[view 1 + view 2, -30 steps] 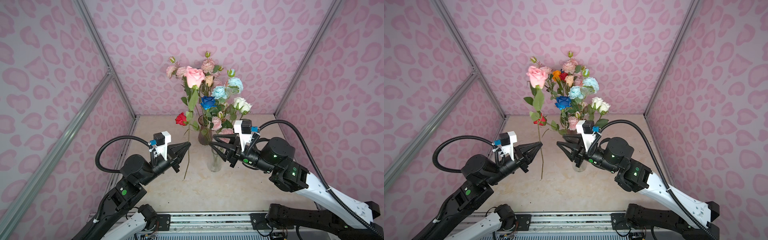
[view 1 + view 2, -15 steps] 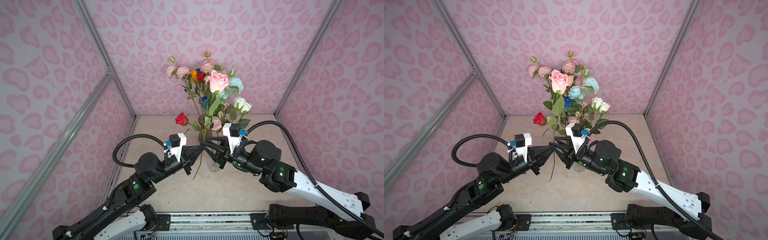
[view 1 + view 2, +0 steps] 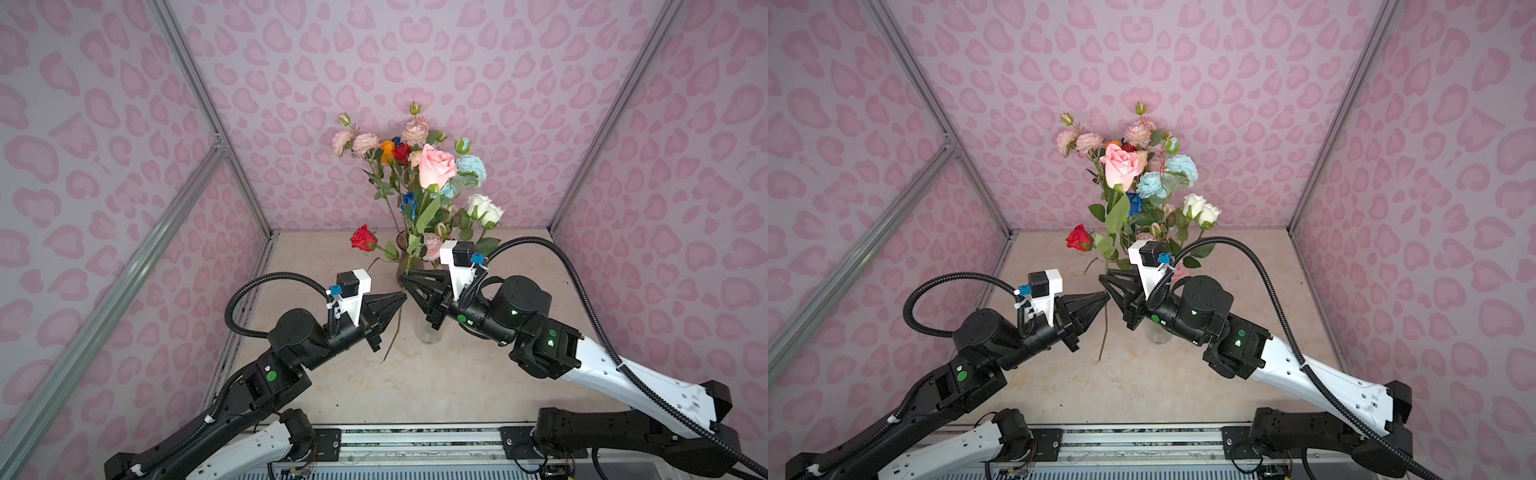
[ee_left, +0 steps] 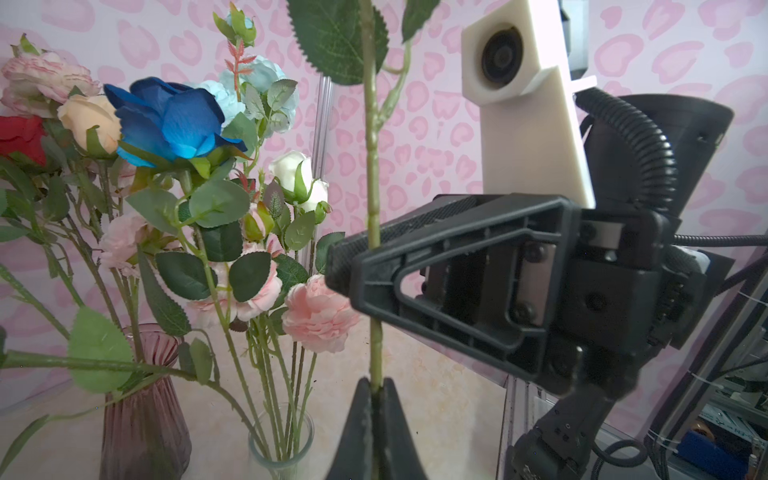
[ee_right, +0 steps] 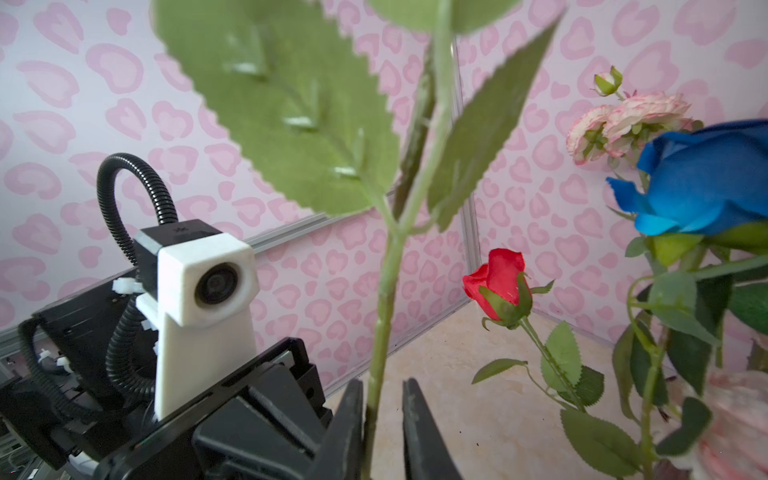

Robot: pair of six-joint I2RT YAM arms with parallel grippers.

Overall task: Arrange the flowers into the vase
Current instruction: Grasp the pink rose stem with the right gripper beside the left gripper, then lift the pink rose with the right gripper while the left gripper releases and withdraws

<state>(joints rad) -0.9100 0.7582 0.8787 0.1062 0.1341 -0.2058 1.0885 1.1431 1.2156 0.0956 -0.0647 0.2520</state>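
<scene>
Pink-blotched walls point(image 3: 415, 54) back serrated-leaf flowers point(image 3: 365, 144) in ribbed purple vase point(image 4: 143, 419).

Beige marbled surface point(image 3: 415, 386): clear glass vase point(image 3: 428, 332) stands on it under the right tool point(image 3: 405, 284), purple ribbed vase point(image 3: 402, 243) just beyond the tool's tips.

Tall pink rose point(image 3: 1121, 168), stem between left claw point(image 3: 1105, 296) and right claw point(image 3: 1105, 285) tips

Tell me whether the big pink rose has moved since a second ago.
Yes. The pink rose, held by the left gripper, has shifted right in a top view, toward the light blue flower, which stayed put.
</scene>
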